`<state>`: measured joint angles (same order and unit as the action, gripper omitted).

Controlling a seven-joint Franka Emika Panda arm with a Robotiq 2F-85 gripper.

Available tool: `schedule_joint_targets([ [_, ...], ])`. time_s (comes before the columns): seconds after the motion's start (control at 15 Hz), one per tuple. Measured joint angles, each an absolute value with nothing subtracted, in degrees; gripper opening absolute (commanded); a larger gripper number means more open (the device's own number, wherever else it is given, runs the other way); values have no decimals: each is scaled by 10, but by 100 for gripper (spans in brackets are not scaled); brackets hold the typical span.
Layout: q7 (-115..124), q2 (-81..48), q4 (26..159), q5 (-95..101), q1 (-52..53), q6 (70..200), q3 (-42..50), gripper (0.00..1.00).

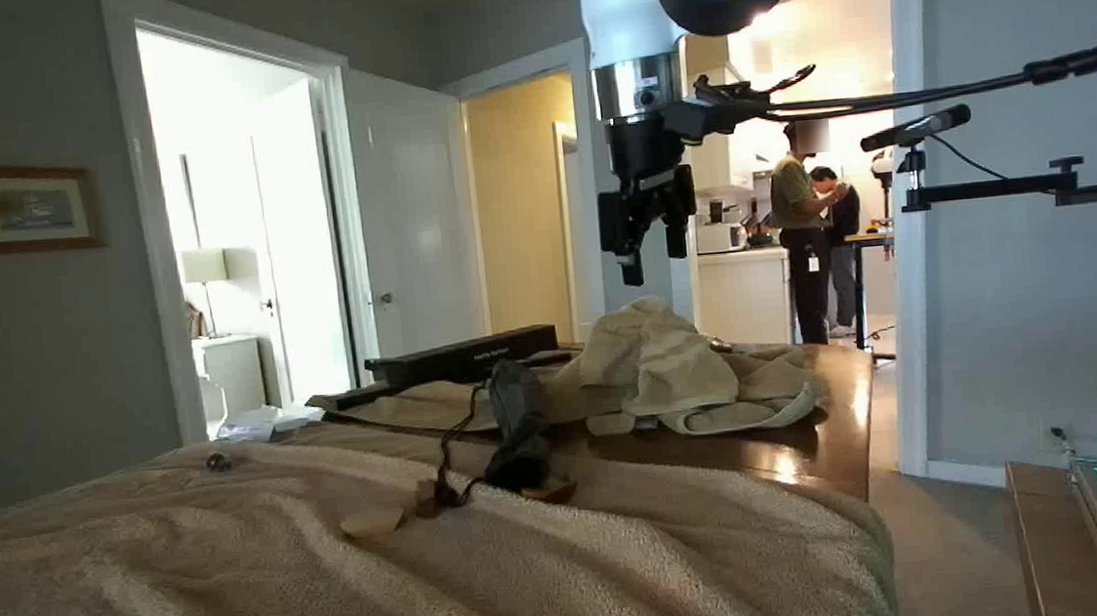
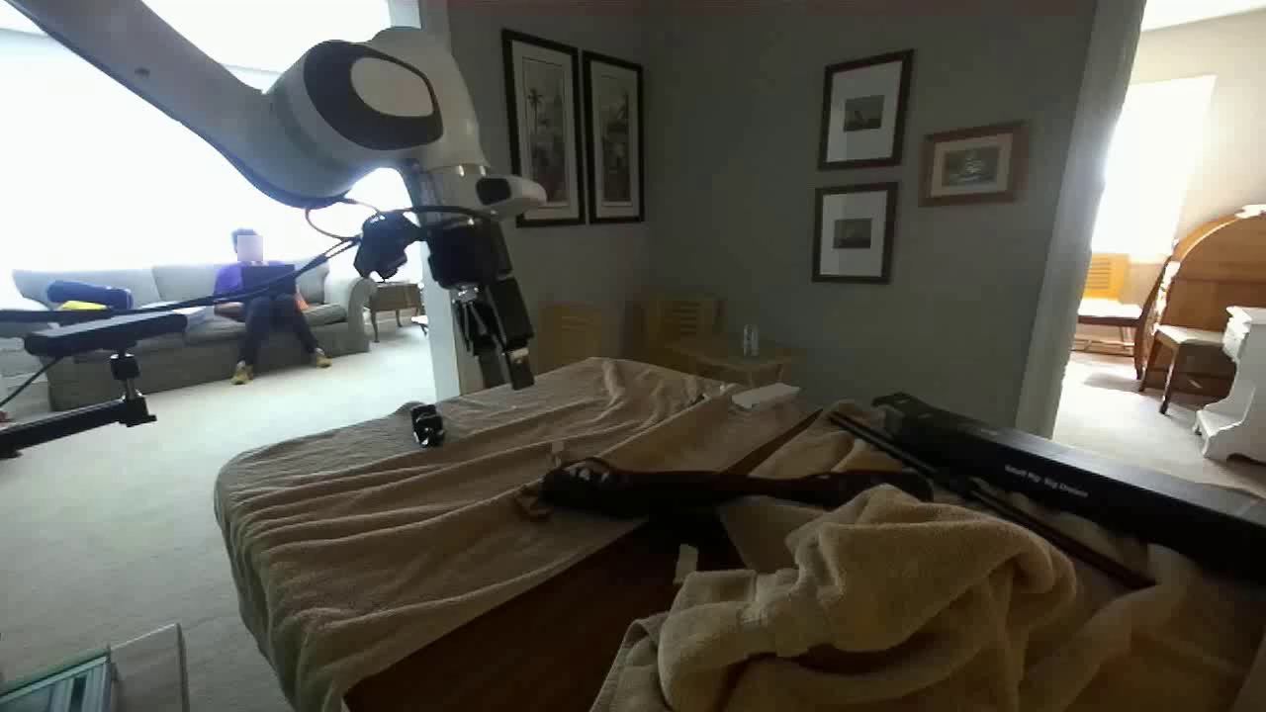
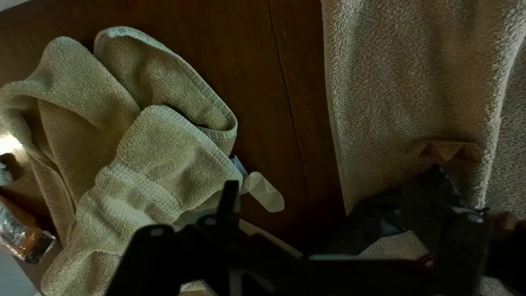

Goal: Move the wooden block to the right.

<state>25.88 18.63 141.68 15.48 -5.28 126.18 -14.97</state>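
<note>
Presumably the pale block or brown block handles light and stiff; grip its long sides. Hand wide, empty.

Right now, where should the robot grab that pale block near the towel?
Likely across the middle of the pale block, reaching down from above: it lies on the table, narrower across than along, with rounded ends that might slip.
</note>
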Motion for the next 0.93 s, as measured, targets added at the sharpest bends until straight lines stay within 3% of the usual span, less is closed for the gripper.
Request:
schedule_joint_targets([
  [0.93, 311, 158, 1414, 152, -37, 1261, -147, 100],
])
